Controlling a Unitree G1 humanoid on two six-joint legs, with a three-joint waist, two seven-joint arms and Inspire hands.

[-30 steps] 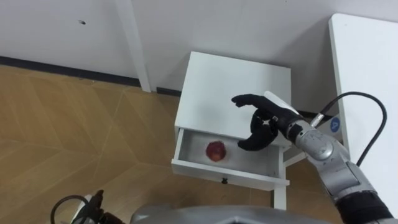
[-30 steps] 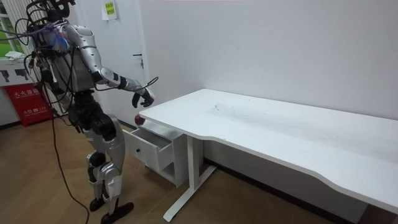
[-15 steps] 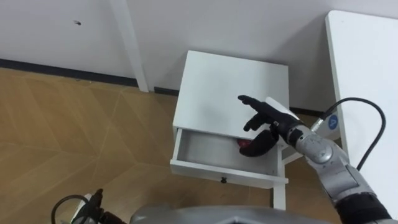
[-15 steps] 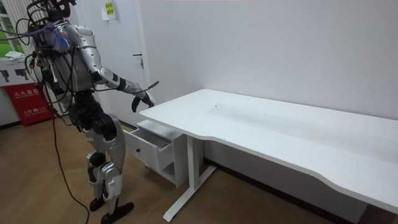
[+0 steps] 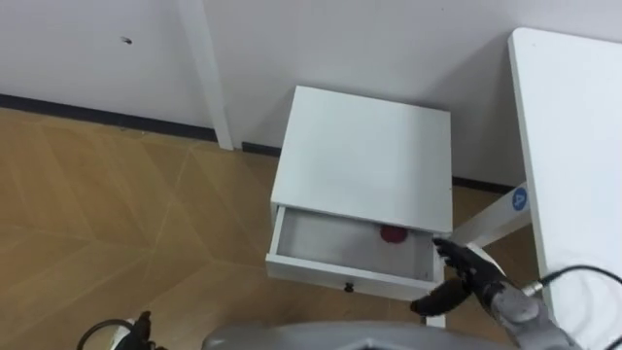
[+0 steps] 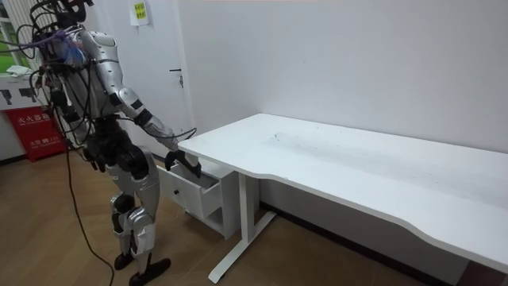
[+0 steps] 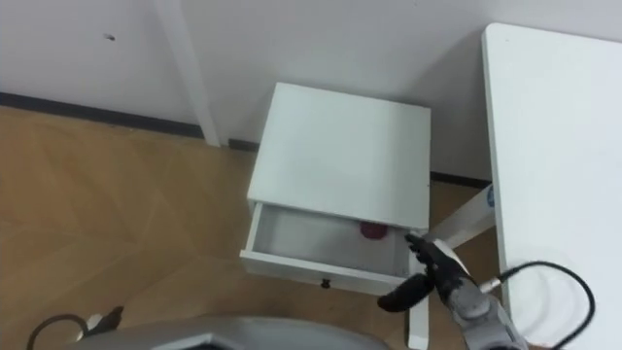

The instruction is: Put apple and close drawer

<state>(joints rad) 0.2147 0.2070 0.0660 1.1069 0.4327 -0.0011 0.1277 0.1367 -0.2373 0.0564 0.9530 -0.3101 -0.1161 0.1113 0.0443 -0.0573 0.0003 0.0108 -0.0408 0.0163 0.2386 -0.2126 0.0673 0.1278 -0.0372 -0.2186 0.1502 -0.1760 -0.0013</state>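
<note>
Left eye view: small red apple (image 5: 394, 234)

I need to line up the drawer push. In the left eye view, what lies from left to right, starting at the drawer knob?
drawer knob → apple → right hand → desk

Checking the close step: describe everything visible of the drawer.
The drawer is white, like painted board, with a small dark knob mid-front. It stands pulled partway out of the white cabinet, level. Inside, a red apple lies at the back right, partly under the cabinet's top. The right hand, fingers open, is by its front right corner; contact cannot be told.
</note>
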